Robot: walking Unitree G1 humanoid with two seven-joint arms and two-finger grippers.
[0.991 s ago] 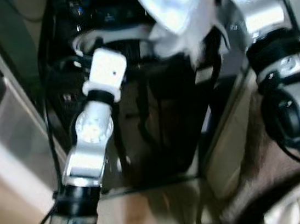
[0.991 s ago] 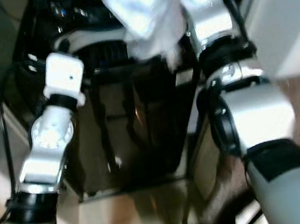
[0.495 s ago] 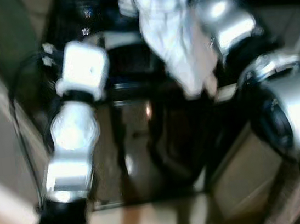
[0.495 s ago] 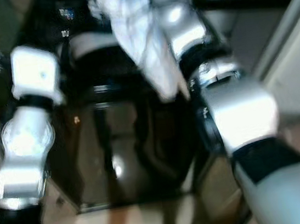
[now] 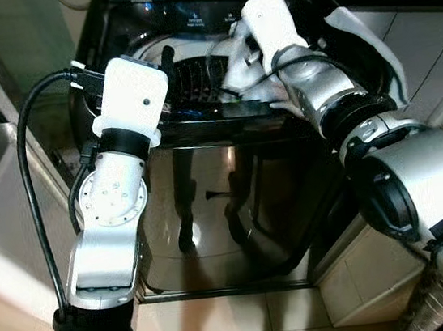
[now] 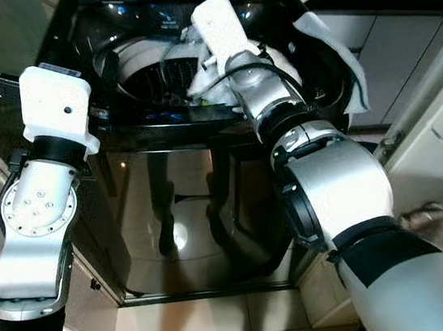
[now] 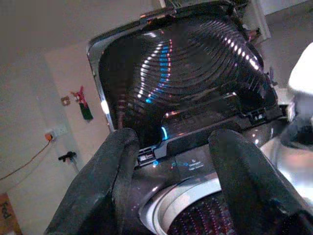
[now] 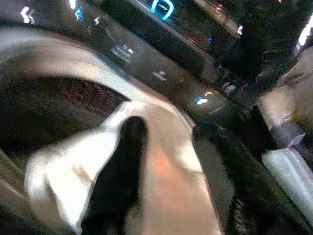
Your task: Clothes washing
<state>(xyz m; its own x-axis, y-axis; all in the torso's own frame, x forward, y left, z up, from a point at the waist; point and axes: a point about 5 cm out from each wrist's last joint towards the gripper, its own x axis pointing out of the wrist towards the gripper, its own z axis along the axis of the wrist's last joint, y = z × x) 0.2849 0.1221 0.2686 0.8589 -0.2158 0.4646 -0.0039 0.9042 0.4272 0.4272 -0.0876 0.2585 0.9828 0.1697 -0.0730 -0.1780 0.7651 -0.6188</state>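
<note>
Over the open washer (image 5: pixel 211 208), right tool (image 8: pixel 161 147) pinching a white cloth (image 8: pixel 161 191) at the drum (image 6: pixel 153 80) rim, another cloth draped over the washer's right edge. Left tool (image 7: pixel 171 161) spread, empty, at the washer's left rim, facing the raised lid (image 7: pixel 181 83).

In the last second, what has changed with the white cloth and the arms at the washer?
The right gripper has carried the white cloth garment from high above the machine down to the rim of the black top-loading washing machine's drum, fingers around the cloth. The head camera shifted too. The left gripper still hangs open at the drum's left edge; the lid stays up.
</note>
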